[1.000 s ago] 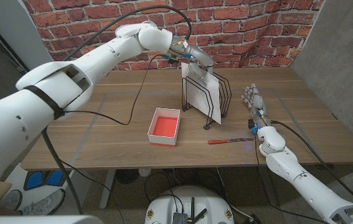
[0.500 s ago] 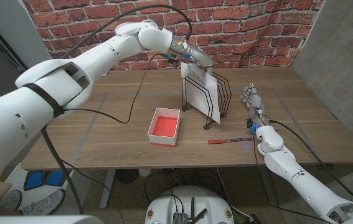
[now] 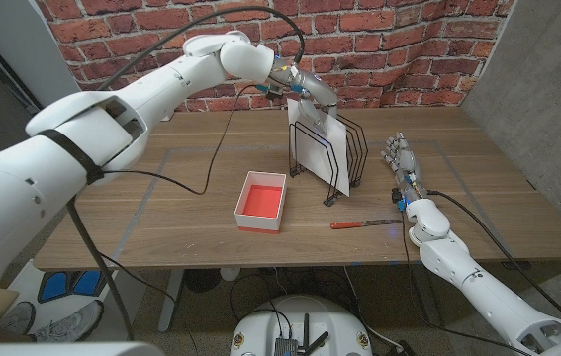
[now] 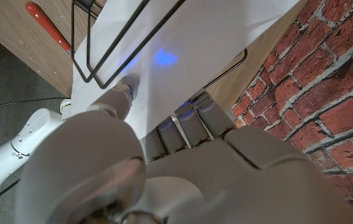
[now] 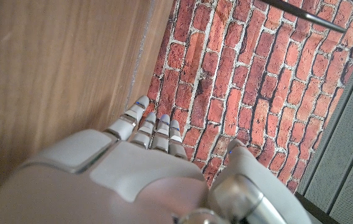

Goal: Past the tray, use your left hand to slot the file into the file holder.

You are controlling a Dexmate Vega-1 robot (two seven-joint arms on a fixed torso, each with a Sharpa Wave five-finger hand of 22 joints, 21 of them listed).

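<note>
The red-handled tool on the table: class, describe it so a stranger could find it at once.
Start at the wooden table, then find the black wire file holder. Between it and the table's near edge lies the tool, flat, slim, alone; the red tray is boxy.

The black wire file holder (image 3: 331,158) stands at mid-table toward the far side, with the white file (image 3: 322,150) standing between its wires. The left hand (image 3: 309,92) holds the file's top edge from above and behind, so the space over the holder is occupied; its arm spans the far left of the table. A black cable (image 3: 216,148) drapes across the left half. The red tray (image 3: 262,201) sits near and left of the holder, apart from it. A red-handled tool (image 3: 361,224) lies near the front edge, right of the tray. The right hand (image 3: 400,158) stands right of the holder, leaving a bare strip of table (image 3: 498,198) between them.
</note>
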